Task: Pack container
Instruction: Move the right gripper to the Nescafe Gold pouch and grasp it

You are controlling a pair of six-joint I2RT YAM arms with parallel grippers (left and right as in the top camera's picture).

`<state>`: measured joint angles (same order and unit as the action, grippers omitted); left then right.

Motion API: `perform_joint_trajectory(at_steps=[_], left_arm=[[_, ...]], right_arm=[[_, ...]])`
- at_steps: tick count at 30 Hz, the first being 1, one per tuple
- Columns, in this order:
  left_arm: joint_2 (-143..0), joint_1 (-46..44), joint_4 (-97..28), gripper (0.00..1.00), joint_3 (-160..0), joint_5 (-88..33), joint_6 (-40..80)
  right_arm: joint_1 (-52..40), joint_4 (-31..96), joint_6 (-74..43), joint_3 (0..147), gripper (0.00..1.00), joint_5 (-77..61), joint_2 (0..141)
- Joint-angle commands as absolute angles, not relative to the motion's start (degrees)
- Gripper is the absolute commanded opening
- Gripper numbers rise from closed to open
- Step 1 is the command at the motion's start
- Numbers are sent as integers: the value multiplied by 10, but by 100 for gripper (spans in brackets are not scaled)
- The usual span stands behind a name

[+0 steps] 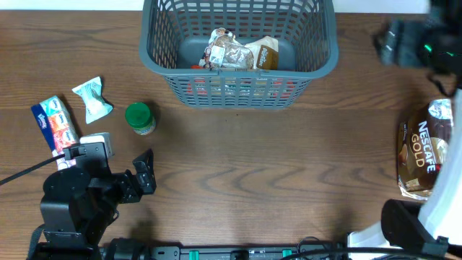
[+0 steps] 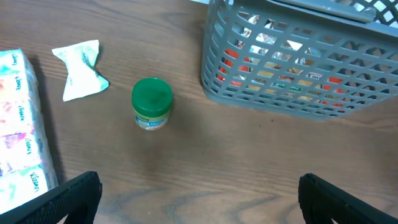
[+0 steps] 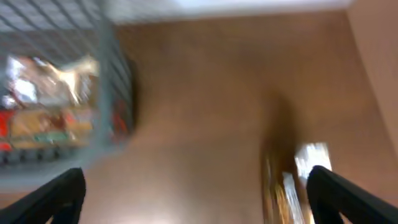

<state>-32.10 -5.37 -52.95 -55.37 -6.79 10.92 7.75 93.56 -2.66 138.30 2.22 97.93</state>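
Observation:
The dark grey slotted container (image 1: 238, 92) stands at the table's far middle and holds several snack packets (image 1: 238, 52). It also shows in the left wrist view (image 2: 292, 93) and, blurred, in the right wrist view (image 3: 112, 74). On the left lie a green-lidded jar (image 1: 140, 118), a white sachet (image 1: 92, 98) and a tissue pack (image 1: 55, 123). A brown Nescafe Gold pouch (image 1: 422, 148) lies at the right edge. My left gripper (image 1: 144, 173) is open and empty near the front left. My right gripper (image 1: 404, 43) is open and empty, right of the container.
The jar (image 2: 152, 102), sachet (image 2: 81, 76) and tissue pack (image 2: 18, 124) also show in the left wrist view. The pouch appears blurred in the right wrist view (image 3: 298, 180). A power strip (image 1: 216, 253) runs along the front edge.

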Motion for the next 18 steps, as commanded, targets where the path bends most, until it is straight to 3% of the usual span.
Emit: perform_joint_trajectory(at_steps=[1, 7, 12, 15, 18], left_arm=[[-321, -55, -530, 98, -562, -49, 110], [-321, -55, -525, 99, -562, -48, 110], [-321, -55, -526, 98, -562, -48, 110], [-321, -55, -526, 98, -562, -48, 110], [-321, -55, -522, 99, -562, -48, 110]], right_arm=[[123, 973, -70, 1372, 98, 18, 975], [154, 973, -68, 1242, 97, -21, 881], [165, 972, -68, 1079, 99, 68, 747], [206, 943, -39, 1015, 99, 132, 701], [270, 903, 27, 981, 99, 95, 699]])
